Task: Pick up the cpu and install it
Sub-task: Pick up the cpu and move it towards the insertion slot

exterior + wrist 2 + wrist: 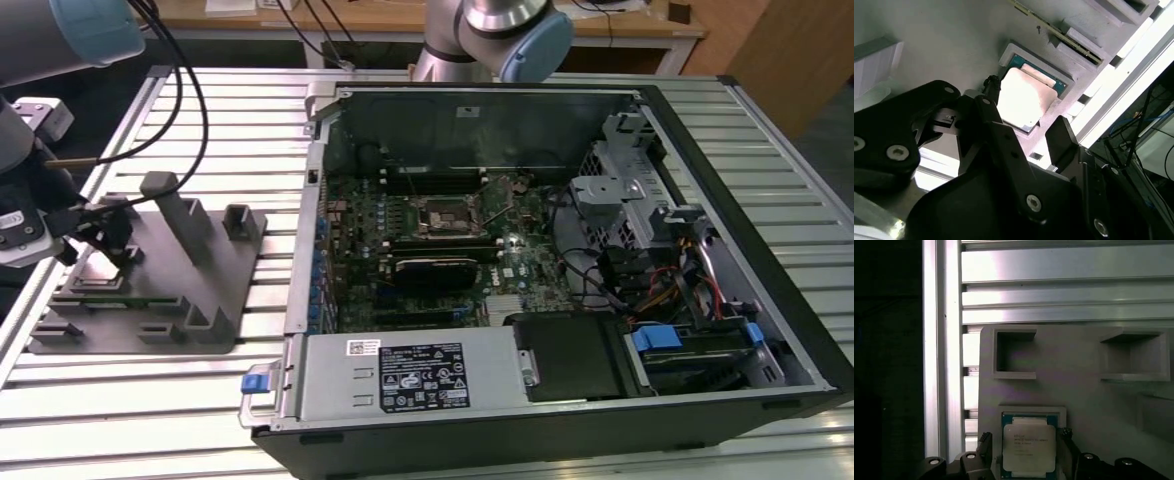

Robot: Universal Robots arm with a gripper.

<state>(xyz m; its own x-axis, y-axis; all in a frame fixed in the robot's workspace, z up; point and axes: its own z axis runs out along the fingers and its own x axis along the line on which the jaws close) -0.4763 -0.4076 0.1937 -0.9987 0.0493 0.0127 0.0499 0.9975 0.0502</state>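
The cpu (1029, 447) is a small square chip with a silvery top, lying flat in a pale-rimmed recess of the grey tray (1079, 395). In the second wrist view the cpu (1026, 97) looks bright and sits between two dark fingers. My gripper (1026, 442) is open and straddles the chip, one finger on each side with a gap to it. In the exterior view my gripper (114, 245) hangs low over the grey tray (200, 300) at the exterior view's left. The dark metal-framed socket (441, 213) sits on the motherboard inside the open computer case.
The open computer case (561, 110) lies on a slatted aluminium table (160, 420). Upright posts (167, 200) stand on the tray near my gripper. Inside the case are a drive cage (621, 190), loose cables (641, 280) and a power supply (414, 378).
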